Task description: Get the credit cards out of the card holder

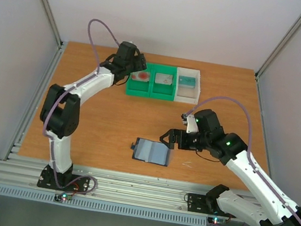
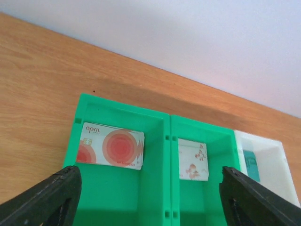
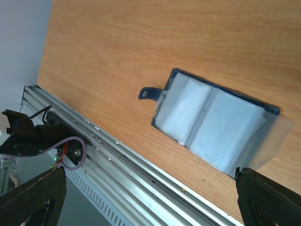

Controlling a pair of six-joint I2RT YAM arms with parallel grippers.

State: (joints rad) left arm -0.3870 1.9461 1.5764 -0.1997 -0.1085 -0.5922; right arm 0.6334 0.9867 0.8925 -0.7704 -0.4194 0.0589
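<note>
While three credit cards [image 2: 112, 149] lie at twelve o'clock, two in the green bins [image 2: 94, 106] and a teal card [image 2: 250, 163] in the white bin [image 2: 277, 150], one card holder [image 1: 152, 152] lies open at six. Left gripper [image 1: 139, 65] hangs released over the green bins; right gripper [image 1: 170, 138] gapes empty at the holder's two o'clock.

The red-blotched card [image 2: 112, 149] is pale with red rings. It lies flat, face up, in the left compartment of the green bin [image 2: 167, 155], against the far wall. A white flowered card [image 2: 193, 159] lies in that bin's right compartment. The teal card [image 2: 249, 165] sits in the white bin [image 2: 282, 155], which touches the green bin's right side. The holder [image 3: 211, 125], dark blue, lies open and flat well in front of the green bin. Its clear sleeves face up and its snap tab sticks out sideways.
</note>
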